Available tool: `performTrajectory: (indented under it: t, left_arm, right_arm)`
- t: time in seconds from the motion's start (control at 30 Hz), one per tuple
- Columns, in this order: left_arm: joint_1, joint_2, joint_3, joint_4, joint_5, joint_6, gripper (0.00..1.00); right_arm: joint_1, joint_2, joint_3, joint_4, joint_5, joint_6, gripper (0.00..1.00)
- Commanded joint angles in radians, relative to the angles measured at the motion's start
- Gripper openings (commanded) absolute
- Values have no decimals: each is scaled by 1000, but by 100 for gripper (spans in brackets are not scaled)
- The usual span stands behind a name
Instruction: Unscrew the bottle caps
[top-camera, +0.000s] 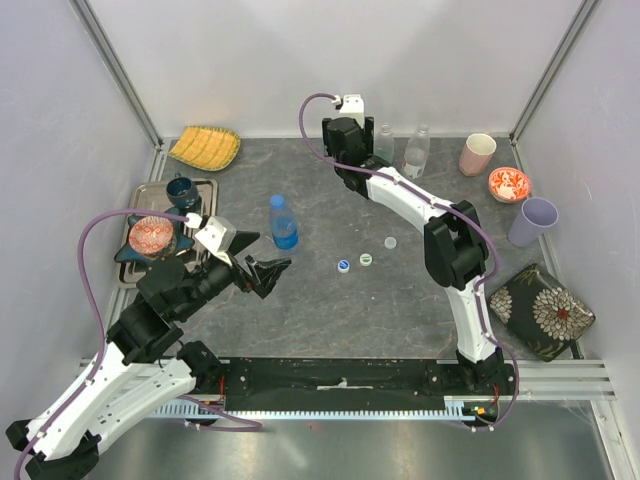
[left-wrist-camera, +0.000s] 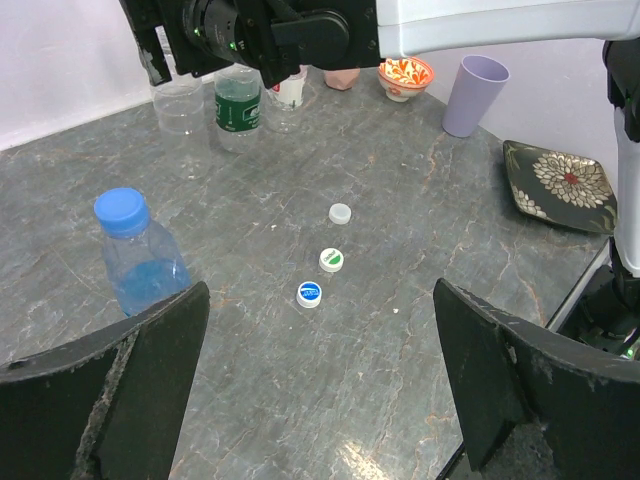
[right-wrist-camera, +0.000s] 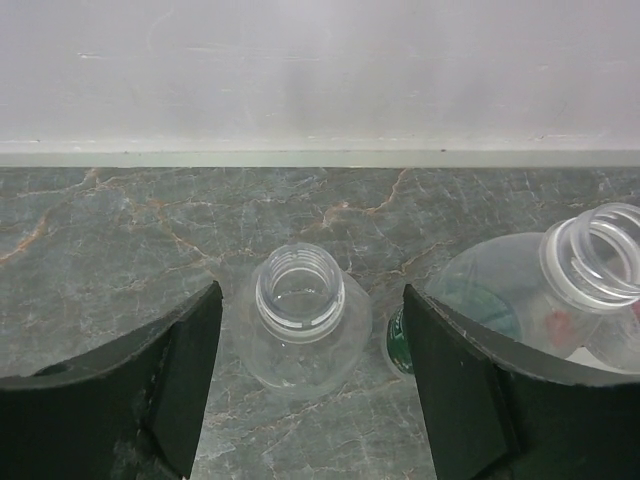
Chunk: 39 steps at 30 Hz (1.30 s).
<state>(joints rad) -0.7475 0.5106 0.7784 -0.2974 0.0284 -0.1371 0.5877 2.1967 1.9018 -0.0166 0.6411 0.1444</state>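
A blue-tinted bottle (top-camera: 283, 224) (left-wrist-camera: 142, 270) stands left of centre with its blue cap (left-wrist-camera: 121, 209) screwed on. Three loose caps lie mid-table: white-and-blue (top-camera: 343, 265) (left-wrist-camera: 309, 294), white-and-green (top-camera: 366, 259) (left-wrist-camera: 331, 259), plain white (top-camera: 390, 242) (left-wrist-camera: 340, 212). My left gripper (top-camera: 266, 272) (left-wrist-camera: 320, 300) hovers open and empty, in front of the blue bottle. At the back, my right gripper (top-camera: 345, 138) (right-wrist-camera: 312, 300) stands open around an uncapped clear bottle (right-wrist-camera: 298, 312) (left-wrist-camera: 178, 100), fingers apart from it. The green-label bottle (right-wrist-camera: 520, 300) (left-wrist-camera: 237, 108) and another clear bottle (top-camera: 417, 152) stand beside it, also uncapped.
A pink cup (top-camera: 478, 153), a red patterned bowl (top-camera: 509, 184), a purple cup (top-camera: 532, 220) and a dark floral plate (top-camera: 542, 310) line the right side. A yellow dish (top-camera: 205, 147) and a metal tray (top-camera: 207, 186) with bowls sit at the left. The back wall is close behind the bottles.
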Motion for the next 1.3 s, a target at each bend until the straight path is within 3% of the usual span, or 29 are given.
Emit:
performTrajectory:
  t: [0.0,0.2,0.5,0.6,0.63,0.73,0.87,1.0,1.27]
  left_arm:
    - [2,-12,4,30,11,-2,100]
    - [2,-24,4,29,11,-6,100]
    - [2,-40,7,29,-25,-5,100]
    - [2,-70,-8,17,-161,-25,100]
    - [2,-79,-19,11,-277,-35,100]
    - [2,-115,-31,-37,-524,-85,100]
    - [2,-152,-39,-112,-712,-166,100]
    - [4,-188,-37,-183,-762,-228,100]
    - [2,-244,-18,-272,-722,-251,99]
  right_arm:
    - [0,-81,-10,18,-9,-2,80]
    - [3,-133,-41,-8,-37,26,81]
    - [75,-411,-236,7,-118,87,84]
    - [121,-497,-306,7,-327,89,84]
    - [147,-518,-323,1,-381,89,85]
    - [210,-531,-334,-57,-483,89,85]
    - [284,-525,-353,-59,-509,89,86]
    - [308,-470,-325,-71,-517,112,87]
    - [337,-347,-239,-83,-503,109,87]
